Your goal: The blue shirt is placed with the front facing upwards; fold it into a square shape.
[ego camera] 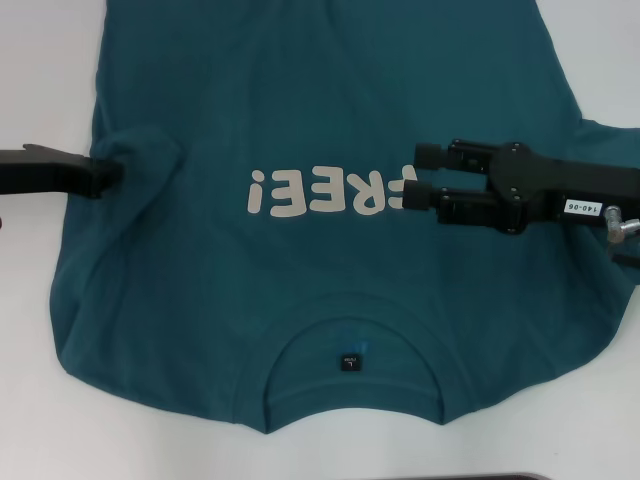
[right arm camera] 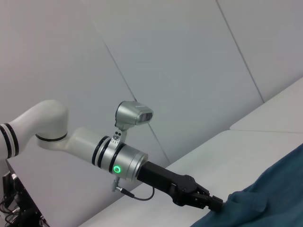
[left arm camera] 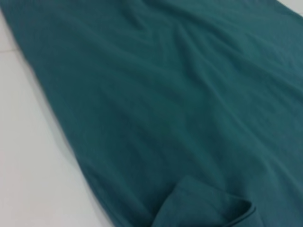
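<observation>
The blue shirt (ego camera: 320,110) lies spread front-up on the white table (ego camera: 40,400), its collar (ego camera: 350,395) toward me and the off-white "FREE!" lettering (ego camera: 320,190) across the chest. My left gripper (ego camera: 108,170) is at the shirt's left edge, closing on a bunched ridge of fabric. The right wrist view shows that left gripper (right arm camera: 215,203) closing on the raised edge of the shirt (right arm camera: 270,198). My right gripper (ego camera: 418,172) hovers over the right end of the lettering, open, with nothing between its fingers. The left wrist view shows plain shirt cloth (left arm camera: 180,104) with a folded sleeve corner (left arm camera: 208,205).
Bare white table (left arm camera: 33,161) borders the shirt on the left and near sides. A dark object's edge (ego camera: 480,477) shows at the table's near rim. Grey wall panels (right arm camera: 189,56) stand behind the left arm (right arm camera: 85,146).
</observation>
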You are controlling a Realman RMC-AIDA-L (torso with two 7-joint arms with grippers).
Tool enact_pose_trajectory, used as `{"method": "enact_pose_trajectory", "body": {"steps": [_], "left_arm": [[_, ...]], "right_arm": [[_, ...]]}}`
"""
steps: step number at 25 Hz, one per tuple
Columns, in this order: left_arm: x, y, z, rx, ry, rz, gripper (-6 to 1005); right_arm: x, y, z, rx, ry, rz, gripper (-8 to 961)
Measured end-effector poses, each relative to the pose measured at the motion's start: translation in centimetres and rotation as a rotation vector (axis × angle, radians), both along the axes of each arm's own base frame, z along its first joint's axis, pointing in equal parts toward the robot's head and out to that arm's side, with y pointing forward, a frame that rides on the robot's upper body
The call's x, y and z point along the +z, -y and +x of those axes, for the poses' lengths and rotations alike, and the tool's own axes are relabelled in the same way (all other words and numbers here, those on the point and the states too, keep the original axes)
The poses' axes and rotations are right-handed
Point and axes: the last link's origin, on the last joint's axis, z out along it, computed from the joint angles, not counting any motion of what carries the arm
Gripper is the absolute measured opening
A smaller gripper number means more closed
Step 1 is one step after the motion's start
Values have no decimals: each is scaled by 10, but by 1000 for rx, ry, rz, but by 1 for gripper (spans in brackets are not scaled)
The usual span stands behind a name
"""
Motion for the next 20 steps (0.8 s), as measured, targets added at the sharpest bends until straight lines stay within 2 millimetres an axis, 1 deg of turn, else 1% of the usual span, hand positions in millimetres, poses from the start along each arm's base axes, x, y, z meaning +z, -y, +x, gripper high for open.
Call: {"method": "enact_pose_trajectory", "body": {"steps": [5, 19, 20], "left_arm": [[0, 1, 2, -4, 0, -8, 48], [3, -3, 6, 1, 10, 5, 62], [3, -3, 6, 0, 10, 7, 95]], "right_arm": [[0, 0, 0, -2, 0, -1, 768], [0, -1, 0, 1, 1, 1, 767], [0, -1, 0, 1, 1, 1, 767]]}}
